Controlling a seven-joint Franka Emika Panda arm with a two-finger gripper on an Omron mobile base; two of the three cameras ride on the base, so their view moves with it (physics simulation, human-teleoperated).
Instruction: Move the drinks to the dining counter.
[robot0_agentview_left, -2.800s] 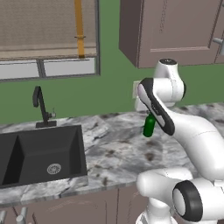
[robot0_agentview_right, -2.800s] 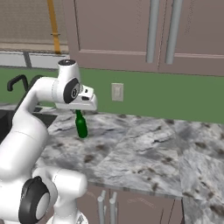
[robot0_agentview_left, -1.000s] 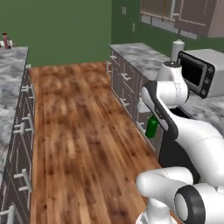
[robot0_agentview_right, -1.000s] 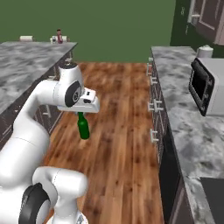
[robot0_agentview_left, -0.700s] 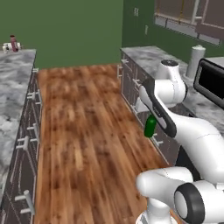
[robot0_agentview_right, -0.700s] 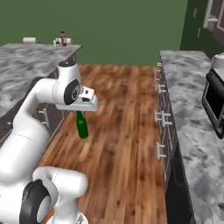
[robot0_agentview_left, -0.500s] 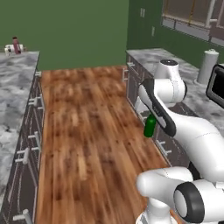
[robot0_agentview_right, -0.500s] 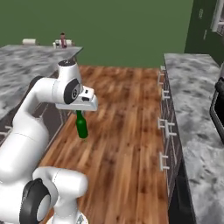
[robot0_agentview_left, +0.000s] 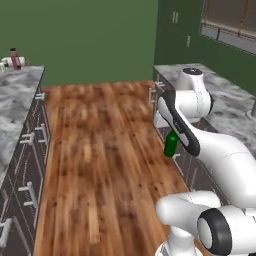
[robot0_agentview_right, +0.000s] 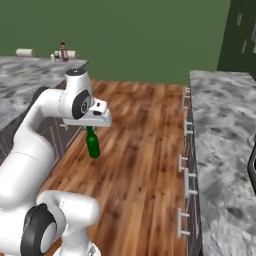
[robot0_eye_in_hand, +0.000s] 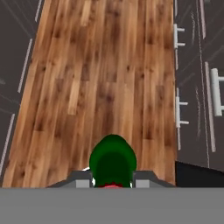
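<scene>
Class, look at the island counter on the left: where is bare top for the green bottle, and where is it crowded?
The marble top between the drawer fronts and the near edge looks bare. Its far corner is crowded by a dark red bottle. The gripper holds the green bottle.

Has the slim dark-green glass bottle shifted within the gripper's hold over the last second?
No. The slim dark-green glass bottle hangs by its neck from the shut gripper, just as before; the base has driven, so the wooden floor behind shifted.
</scene>
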